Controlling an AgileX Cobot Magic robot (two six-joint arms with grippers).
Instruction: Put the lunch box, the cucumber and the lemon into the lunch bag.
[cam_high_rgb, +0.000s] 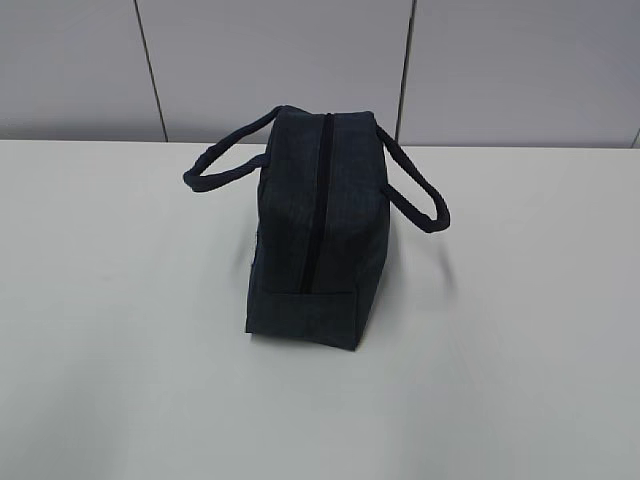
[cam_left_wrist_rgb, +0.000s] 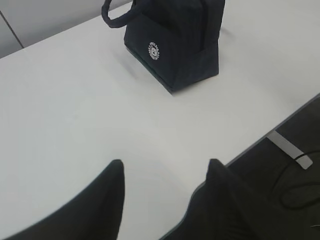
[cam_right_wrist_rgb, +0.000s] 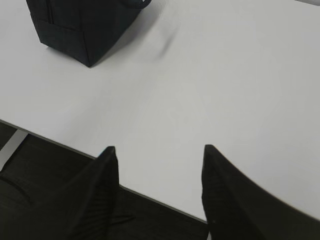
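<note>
The dark navy lunch bag (cam_high_rgb: 318, 225) stands on the white table (cam_high_rgb: 120, 330) with its top zipper shut and a loop handle hanging out to each side. Its side with a round white logo shows in the left wrist view as the lunch bag (cam_left_wrist_rgb: 175, 40), far ahead of my left gripper (cam_left_wrist_rgb: 166, 165), which is open and empty near the table's front edge. A lower corner of the lunch bag (cam_right_wrist_rgb: 82, 27) shows at the top left of the right wrist view. My right gripper (cam_right_wrist_rgb: 159, 150) is open and empty over the front edge. The lunch box, cucumber and lemon are out of view.
Grey wall panels (cam_high_rgb: 300, 60) rise behind the table. Below the front edge the floor is dark, with a metal bracket (cam_left_wrist_rgb: 290, 149) and cables beside it. Neither arm shows in the exterior view.
</note>
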